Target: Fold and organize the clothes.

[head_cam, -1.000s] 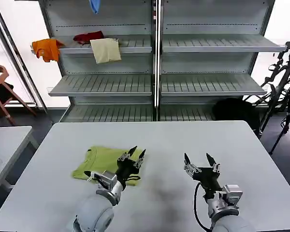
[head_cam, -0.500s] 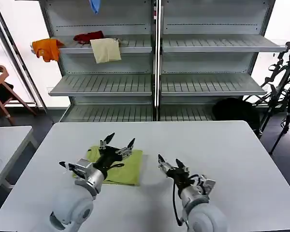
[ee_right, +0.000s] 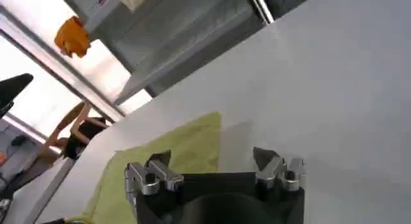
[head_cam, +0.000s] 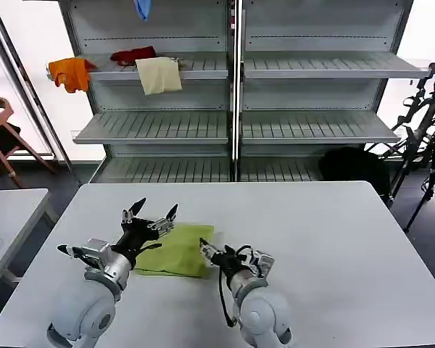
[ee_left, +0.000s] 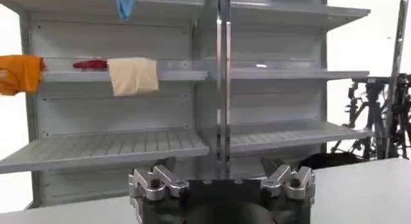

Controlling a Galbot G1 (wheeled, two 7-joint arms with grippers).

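Fingers of the left gripper [head_cam: 151,215] are spread wide and empty, held above the near-left part of the lime-green T-shirt [head_cam: 175,250], tips raised toward the shelving [head_cam: 235,87]. Just to its right, the right gripper [head_cam: 215,253] is seen with jaws parted and nothing between them, set at the shirt's right edge, low over the white table [head_cam: 333,239]. In the right wrist view the shirt [ee_right: 176,161] is shown lying flat just ahead of and beside that gripper's fingers [ee_right: 157,162].

Cloth is judged light, limp and thin cotton: easily bunched, unlikely to slip once pinched, no risk of breakage. A hold is best taken at an edge or corner, pinching all layers together so the fold is kept.

Left forearm is angled up and forward from the near-left of the table; right forearm is turned inward toward the shirt, wrist low.
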